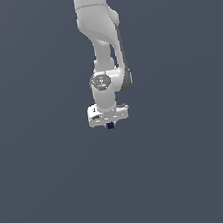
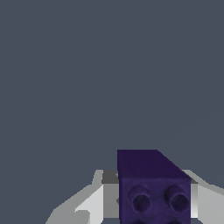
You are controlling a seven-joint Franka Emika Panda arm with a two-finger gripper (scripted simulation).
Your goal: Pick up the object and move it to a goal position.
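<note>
Your hand (image 1: pixel 110 123) was clenched on the block (image 2: pixel 153 188), which sat between its fingers (image 2: pixel 94 203) directly under the wrist; no goal marker showed, so you did best to carry it slowly and keep the squeeze firm.

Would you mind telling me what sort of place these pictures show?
Most likely a bare simulated test scene, not a real room: flat grey background everywhere, a smoothly rendered white Panda arm, and its gripper around a studded dark purple block. No furniture shows.
</note>
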